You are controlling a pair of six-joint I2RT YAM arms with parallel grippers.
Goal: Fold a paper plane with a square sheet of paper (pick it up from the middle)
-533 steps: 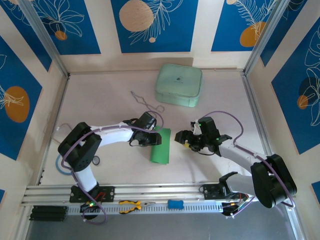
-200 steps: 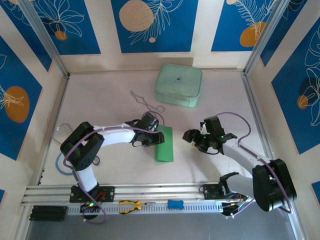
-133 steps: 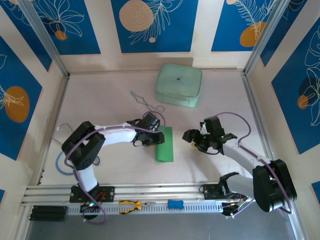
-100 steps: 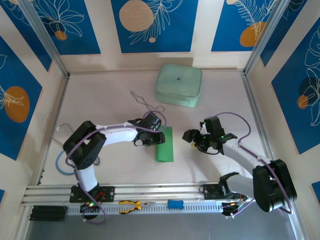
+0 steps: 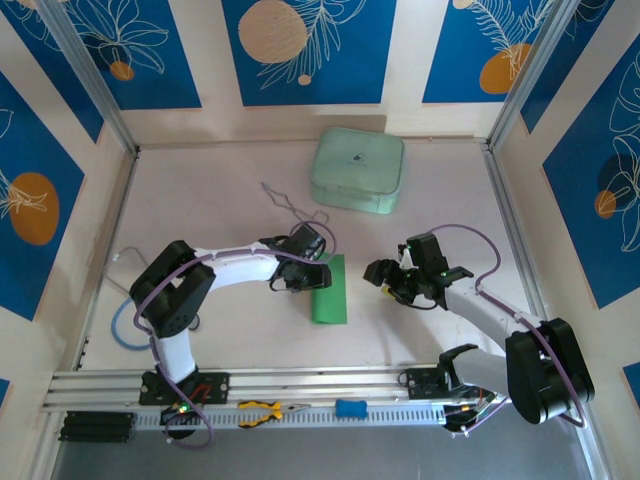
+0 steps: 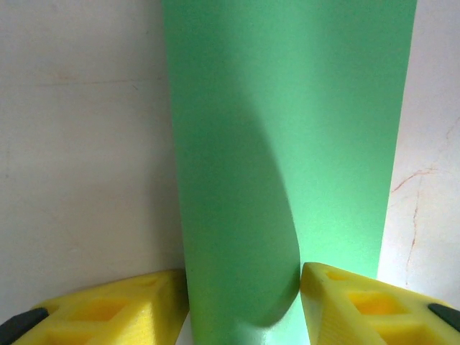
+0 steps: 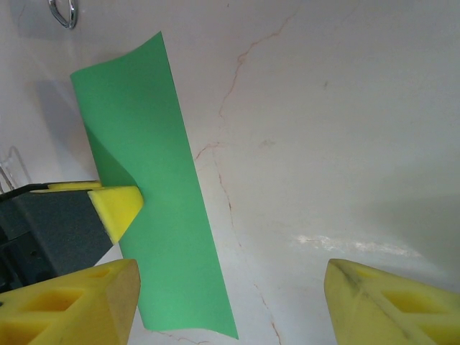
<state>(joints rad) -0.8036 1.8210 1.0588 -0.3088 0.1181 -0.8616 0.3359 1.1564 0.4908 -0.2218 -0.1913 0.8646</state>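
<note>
The left gripper [image 6: 244, 305] holds its fingers [image 6: 115, 313] half apart, touching both sides of the curled fold of the paper [image 5: 330, 292], grip uncertain, while the right gripper [image 7: 231, 291] gapes wide and empty beside that folded strip, which lies mid-table [image 5: 220, 200] with its long axis running near-to-far.

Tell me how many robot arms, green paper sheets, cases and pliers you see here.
Robot arms: 2
Green paper sheets: 1, folded over
Cases: 1, pale mint
Pliers: 1, yellow-handled
Total: 5
</note>
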